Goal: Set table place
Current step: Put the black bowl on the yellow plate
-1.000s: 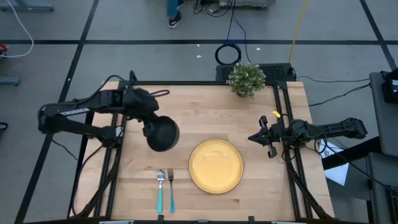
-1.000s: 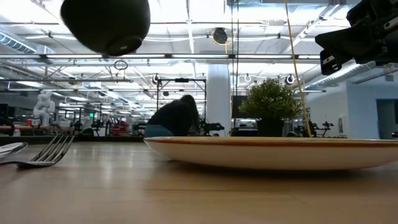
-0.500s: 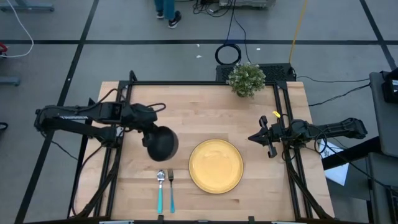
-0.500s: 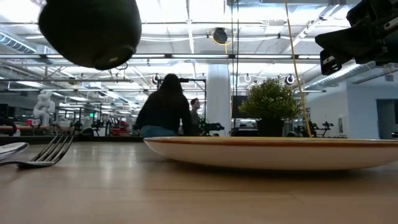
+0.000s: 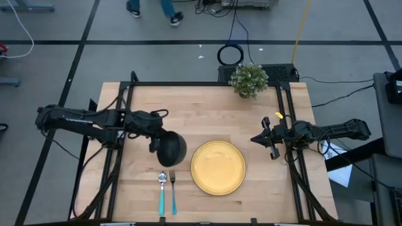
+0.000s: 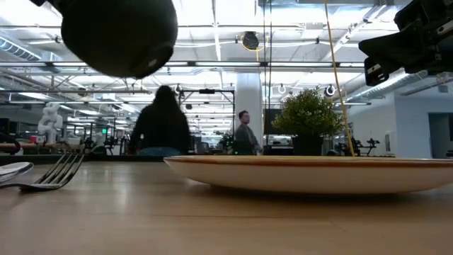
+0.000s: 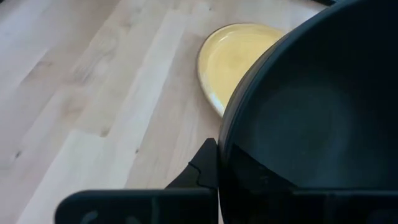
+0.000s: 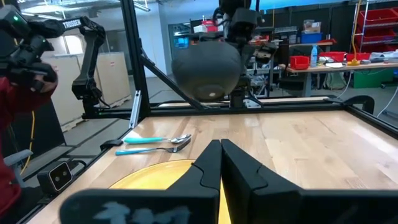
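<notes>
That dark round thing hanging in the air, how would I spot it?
Start at the wooden table and find the yellow plate. Just beside it, the left gripper holds a black bowl up off the table. It is the only thing not resting on the wood, unlike the fork and spoon.

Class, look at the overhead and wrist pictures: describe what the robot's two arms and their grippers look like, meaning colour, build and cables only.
Both arms are dark, slender and jointed. The left gripper and right gripper each end in two black fingers; the right one's fingers are angular and taper towards the tip. Thin black cables loop along the left arm near the wrist.
</notes>
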Controlling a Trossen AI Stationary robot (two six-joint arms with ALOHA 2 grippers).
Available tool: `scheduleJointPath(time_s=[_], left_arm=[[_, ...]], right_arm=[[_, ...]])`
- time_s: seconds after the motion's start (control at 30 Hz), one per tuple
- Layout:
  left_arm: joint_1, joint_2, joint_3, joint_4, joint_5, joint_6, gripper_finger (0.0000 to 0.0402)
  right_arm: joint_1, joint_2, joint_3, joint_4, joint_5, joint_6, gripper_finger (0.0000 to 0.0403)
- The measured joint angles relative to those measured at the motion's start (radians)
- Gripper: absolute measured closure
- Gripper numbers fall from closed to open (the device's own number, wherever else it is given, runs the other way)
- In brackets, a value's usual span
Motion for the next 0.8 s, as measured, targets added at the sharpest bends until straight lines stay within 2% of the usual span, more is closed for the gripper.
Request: scheduleJointPath(time_s=[0.33, 0.47, 0.57, 0.8], left_arm=[[0.0, -0.186, -0.115, -0.016, -0.065, -0.054, 0.0398], [-0.004, -0.246, -0.164, -0.01, -0.038, -0.065, 0.0398], [-0.013, -0.251, -0.201, -0.013, 0.009, -0.069, 0.0398], [-0.02, -0.248, -0.251, 0.008, 0.016, -0.091, 0.0398]], right_arm=[[0.0, 0.001, 0.0, -0.01, 0.0, 0.017, 0.0403], [0.0, 0.001, 0.0, -0.008, 0.0, 0.018, 0.0403], [0.0, 0.001, 0.0, -0.006, 0.0, 0.018, 0.0403], [0.0, 0.001, 0.0, -0.006, 0.0, 0.018, 0.0403]])
